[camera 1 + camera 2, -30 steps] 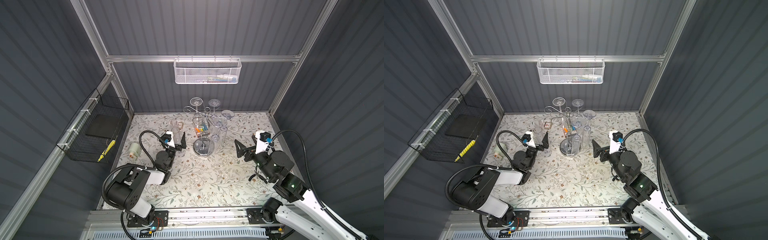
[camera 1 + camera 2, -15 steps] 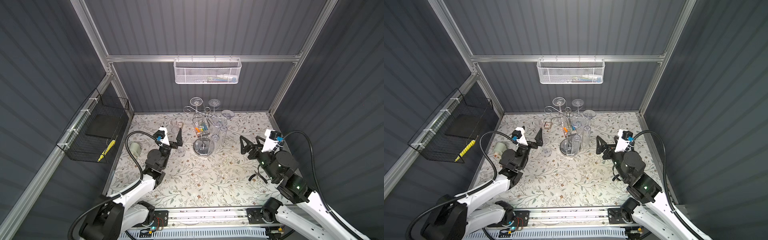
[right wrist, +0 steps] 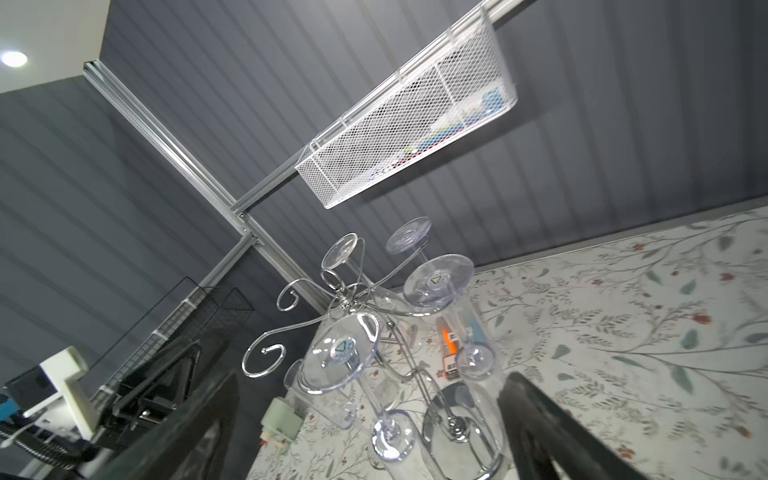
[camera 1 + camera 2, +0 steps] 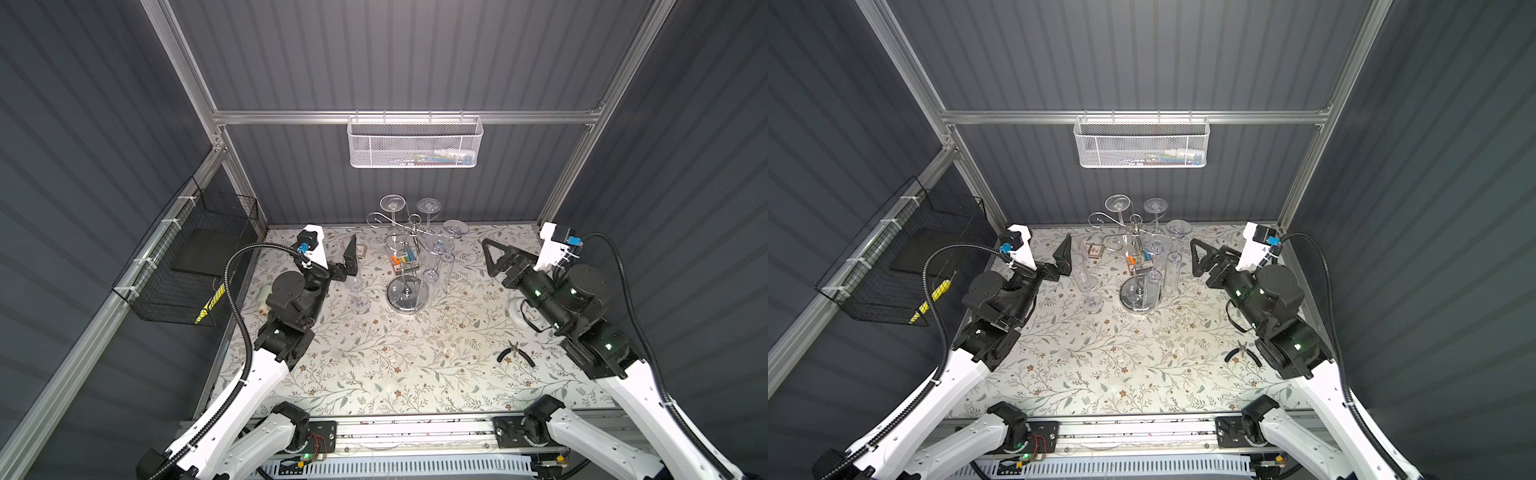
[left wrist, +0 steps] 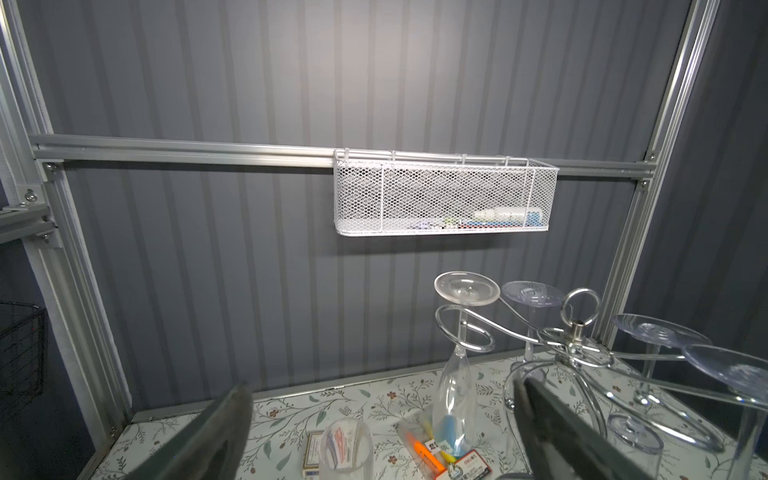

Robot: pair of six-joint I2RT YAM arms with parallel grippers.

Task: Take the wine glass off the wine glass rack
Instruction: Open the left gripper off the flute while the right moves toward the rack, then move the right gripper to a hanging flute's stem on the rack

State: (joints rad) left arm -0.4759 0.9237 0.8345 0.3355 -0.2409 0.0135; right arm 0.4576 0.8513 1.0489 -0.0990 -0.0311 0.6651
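Observation:
The chrome wine glass rack (image 4: 409, 296) (image 4: 1139, 297) stands at the back middle of the table. Several clear wine glasses hang foot-up from its scroll arms, one at the back left (image 4: 392, 203) (image 5: 466, 287) and one nearest my right arm (image 3: 340, 358). Another clear glass (image 4: 356, 282) (image 4: 1084, 270) stands upright on the table left of the rack. My left gripper (image 4: 351, 257) (image 5: 382, 386) is open and empty, above and just in front of that upright glass. My right gripper (image 4: 492, 257) (image 3: 370, 379) is open and empty, right of the rack and apart from it.
A white mesh basket (image 4: 415, 141) hangs on the back wall and a black wire basket (image 4: 187, 266) on the left wall. Pliers (image 4: 514, 354) lie near my right arm. A colourful packet (image 4: 404, 259) lies under the hanging glasses and a small card box (image 4: 361, 249) left of the rack.
Both arms have risen; the left arm has unfolded. The right gripper has stayed right of the rack. Both grippers stayed open.

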